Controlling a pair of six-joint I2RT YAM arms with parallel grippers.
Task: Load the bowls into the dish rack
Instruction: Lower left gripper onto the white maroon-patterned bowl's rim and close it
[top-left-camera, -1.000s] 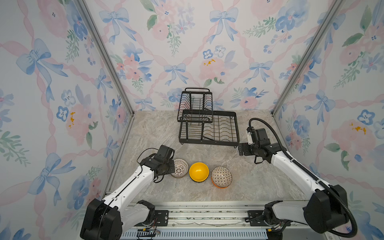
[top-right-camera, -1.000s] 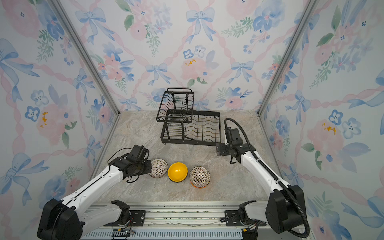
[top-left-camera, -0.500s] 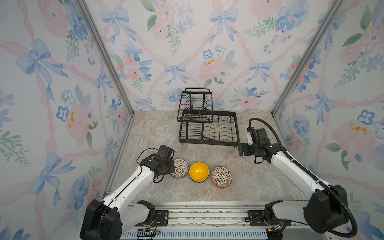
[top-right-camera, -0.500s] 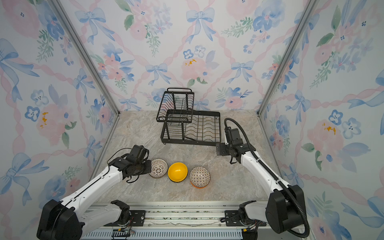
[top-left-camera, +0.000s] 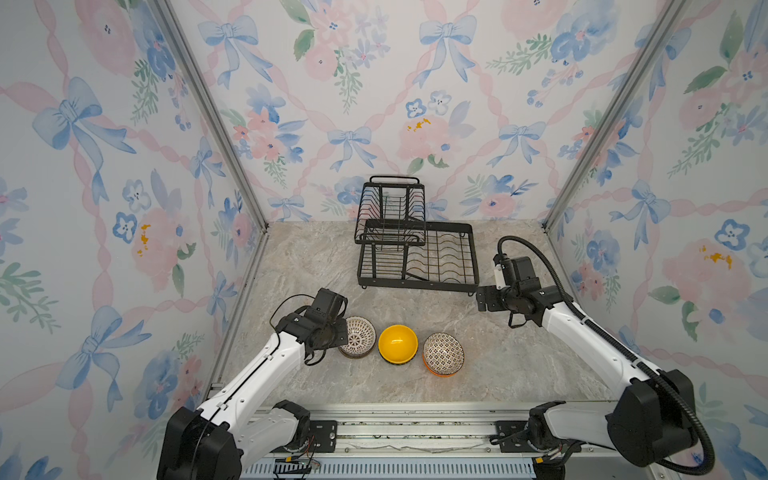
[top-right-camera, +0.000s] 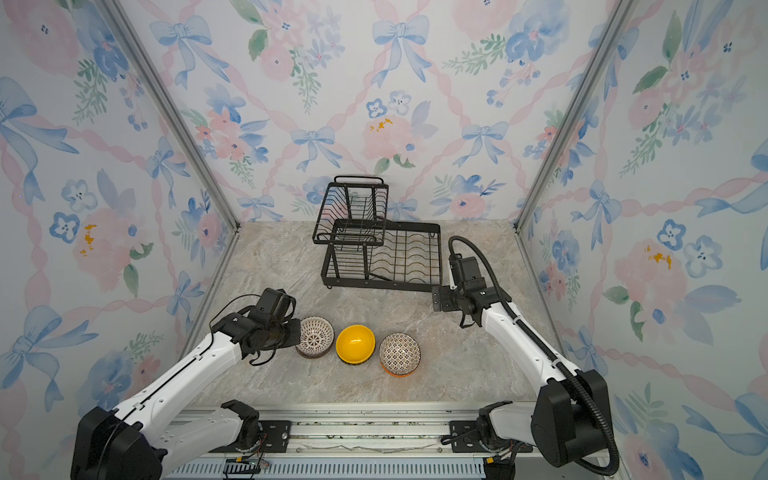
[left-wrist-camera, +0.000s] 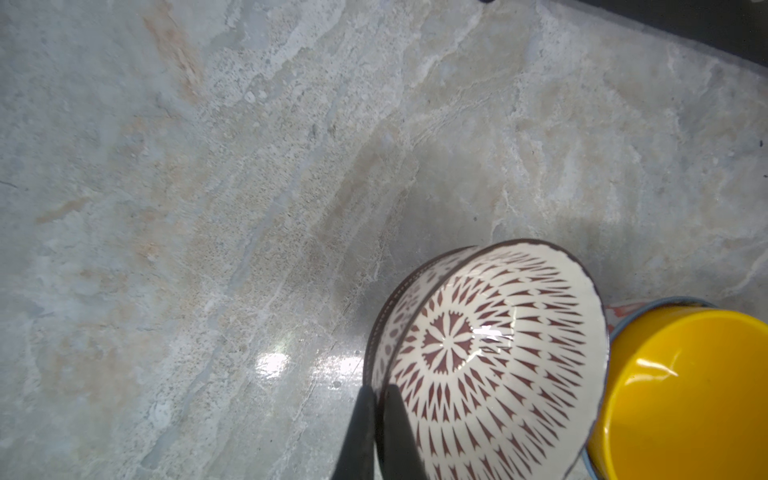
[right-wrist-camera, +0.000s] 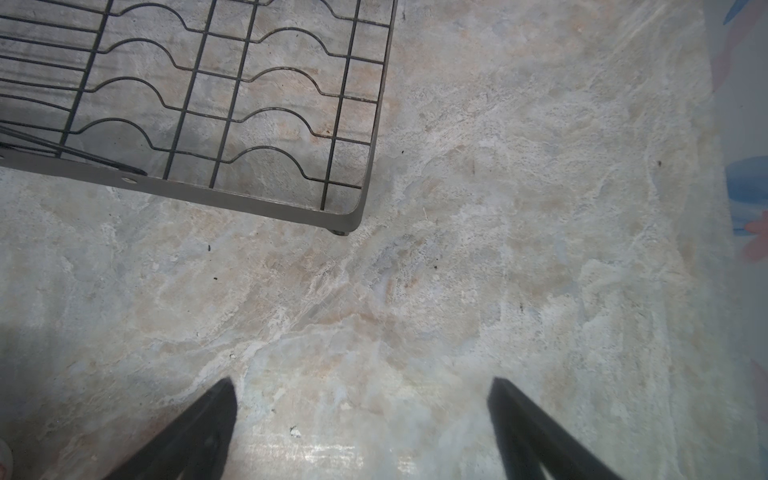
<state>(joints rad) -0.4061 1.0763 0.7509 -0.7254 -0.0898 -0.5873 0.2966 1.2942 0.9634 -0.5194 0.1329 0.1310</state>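
Observation:
Three stacks of bowls stand in a row near the table's front in both top views. My left gripper (top-left-camera: 341, 332) (left-wrist-camera: 380, 392) is shut on the near rim of the white bowl with dark red pattern (top-left-camera: 358, 334) (left-wrist-camera: 490, 357), one finger inside and one outside. Beside it is the yellow bowl (top-left-camera: 397, 343) (left-wrist-camera: 685, 395), nested in a blue-rimmed one. Further right, a dark-patterned white bowl (top-left-camera: 443, 352) sits in an orange bowl. The black wire dish rack (top-left-camera: 415, 286) (right-wrist-camera: 249, 203) holds nothing. My right gripper (top-left-camera: 482, 297) (right-wrist-camera: 361, 399) hangs open over bare table by the rack's front right corner.
Floral walls close in the marble table (top-left-camera: 316, 266) on three sides. A metal rail (top-left-camera: 395, 432) runs along the front edge. The rack's raised basket tier (top-left-camera: 390, 208) with loop handle stands against the back wall.

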